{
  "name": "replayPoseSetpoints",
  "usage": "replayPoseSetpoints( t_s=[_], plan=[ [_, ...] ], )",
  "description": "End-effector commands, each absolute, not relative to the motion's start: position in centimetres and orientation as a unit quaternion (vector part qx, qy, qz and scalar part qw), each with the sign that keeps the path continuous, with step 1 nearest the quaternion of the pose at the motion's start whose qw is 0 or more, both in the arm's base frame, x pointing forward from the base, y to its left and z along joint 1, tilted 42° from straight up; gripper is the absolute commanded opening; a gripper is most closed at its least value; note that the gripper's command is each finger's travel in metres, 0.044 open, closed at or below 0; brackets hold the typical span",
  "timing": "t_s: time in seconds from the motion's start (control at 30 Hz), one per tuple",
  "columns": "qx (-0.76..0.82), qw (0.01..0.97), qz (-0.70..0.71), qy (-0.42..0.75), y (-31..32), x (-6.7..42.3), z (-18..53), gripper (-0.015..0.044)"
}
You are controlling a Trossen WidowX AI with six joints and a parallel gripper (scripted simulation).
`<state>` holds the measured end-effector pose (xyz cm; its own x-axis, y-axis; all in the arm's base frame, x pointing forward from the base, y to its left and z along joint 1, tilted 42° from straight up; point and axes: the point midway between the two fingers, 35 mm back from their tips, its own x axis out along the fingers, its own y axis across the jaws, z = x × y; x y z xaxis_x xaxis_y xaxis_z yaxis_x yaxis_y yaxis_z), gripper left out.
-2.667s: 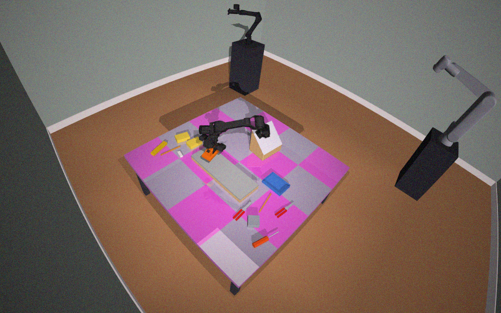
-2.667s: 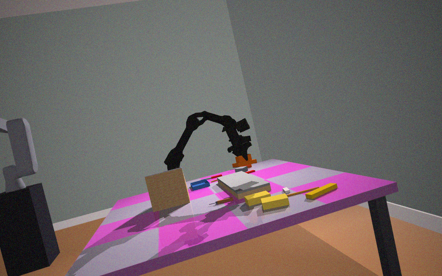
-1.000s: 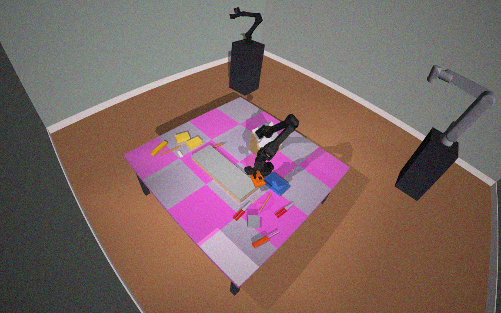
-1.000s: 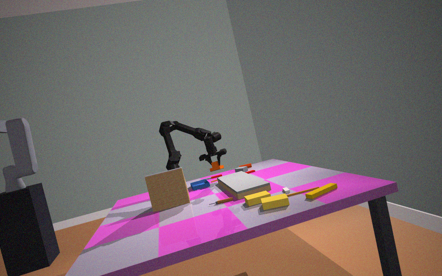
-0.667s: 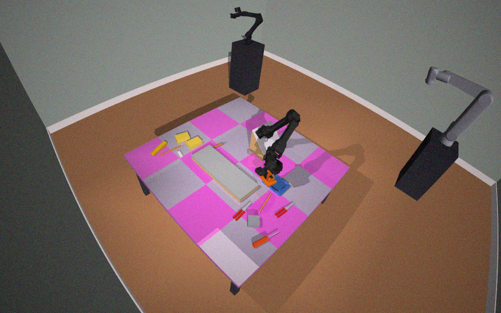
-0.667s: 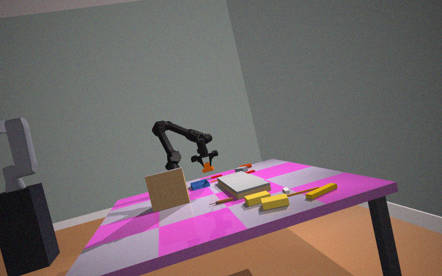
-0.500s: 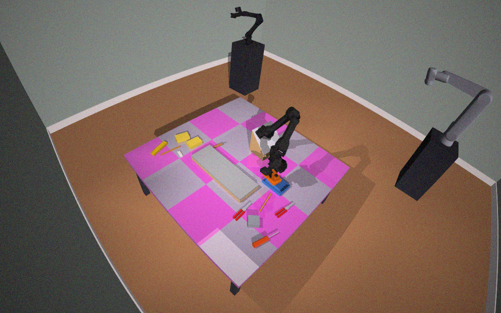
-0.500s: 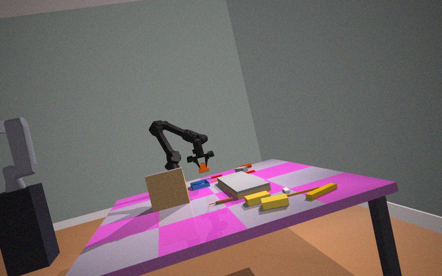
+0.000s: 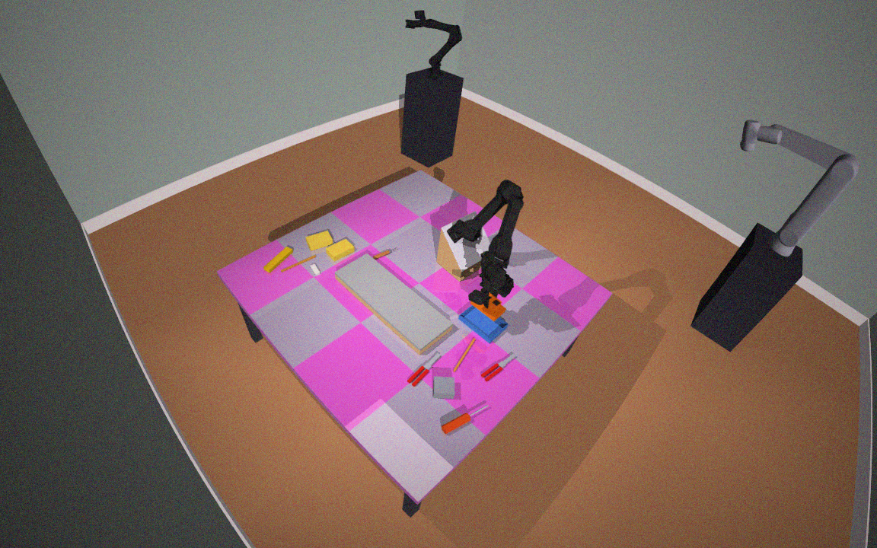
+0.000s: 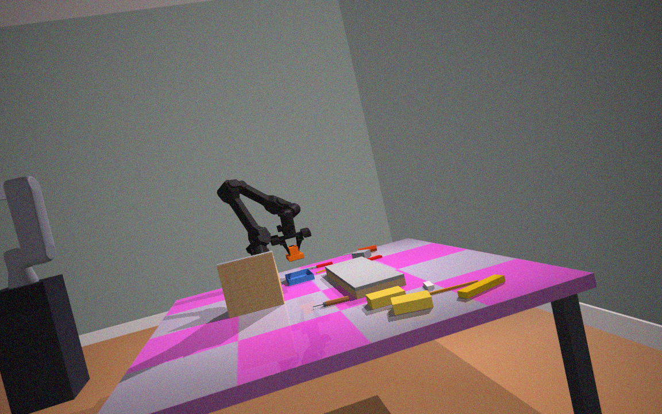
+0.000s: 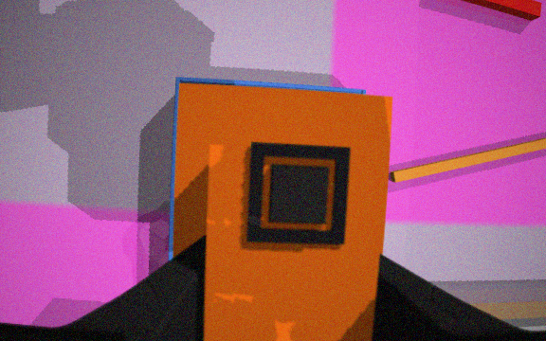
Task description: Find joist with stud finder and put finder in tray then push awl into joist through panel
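Observation:
My gripper (image 9: pixel 489 301) (image 10: pixel 292 248) (image 11: pixel 281 250) is shut on the orange stud finder (image 9: pixel 494 306) (image 10: pixel 295 253) (image 11: pixel 282 199), which has a dark square on its face. It holds the stud finder in the air, straight above the blue tray (image 9: pixel 479 323) (image 10: pixel 298 277) (image 11: pixel 173 156). In the wrist view only the tray's left and far rims show past the stud finder. The grey floor panel (image 9: pixel 390 304) (image 10: pixel 366 268) lies flat, left of the tray. The awl (image 9: pixel 381 254) (image 10: pixel 334 301), brown-handled with a thin tip, lies on the table by the panel's far end.
A tan wooden box (image 9: pixel 457 253) (image 10: pixel 248 283) stands by the arm's base. A yellow pencil (image 9: pixel 464 353) (image 11: pixel 482 156), red screwdrivers (image 9: pixel 423 368) (image 9: pixel 498 367) and a grey block (image 9: pixel 443 387) lie in front of the tray. Yellow blocks (image 9: pixel 329 243) (image 10: pixel 397 299) lie beyond the panel.

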<state>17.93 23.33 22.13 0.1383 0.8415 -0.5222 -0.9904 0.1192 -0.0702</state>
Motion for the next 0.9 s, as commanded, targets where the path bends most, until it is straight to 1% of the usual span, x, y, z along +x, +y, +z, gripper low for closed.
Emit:
replayPoseSetpoints(
  t_s=[0.0, 0.87],
  plan=[
    [-0.206, 0.727, 0.630, 0.181, 23.7, 18.1, 21.7, 0.0000],
    [-0.205, 0.727, 0.630, 0.182, 27.1, 18.9, 18.0, 0.0000]
  ],
)
